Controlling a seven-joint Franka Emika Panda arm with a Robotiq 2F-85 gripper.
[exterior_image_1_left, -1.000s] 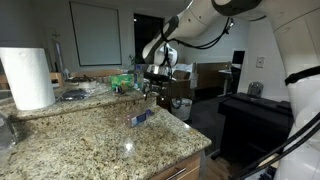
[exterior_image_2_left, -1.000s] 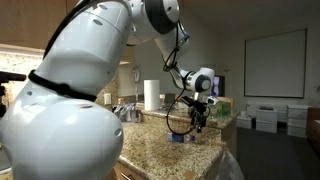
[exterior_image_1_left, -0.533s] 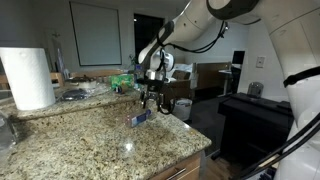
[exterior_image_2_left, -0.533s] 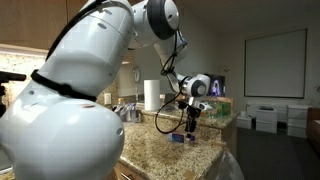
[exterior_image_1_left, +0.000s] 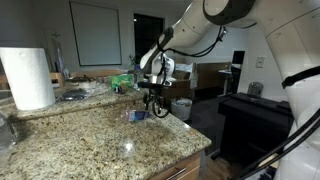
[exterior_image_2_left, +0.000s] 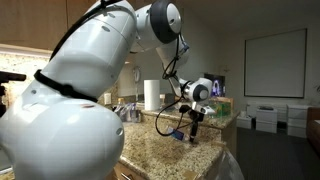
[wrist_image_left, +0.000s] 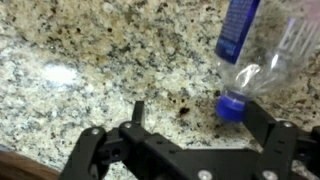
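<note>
In the wrist view the clear plastic bottle with blue cap and blue label (wrist_image_left: 262, 50) is cut off by the top edge and is blurred. The bottom edge cuts the gripper (wrist_image_left: 193, 110). In an exterior view this bottle (exterior_image_1_left: 137, 116) is small, but its long shape can be told.

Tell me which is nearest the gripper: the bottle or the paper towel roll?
The clear blue-capped bottle, lying just below the open gripper; the white paper towel roll stands far off across the counter.
</note>
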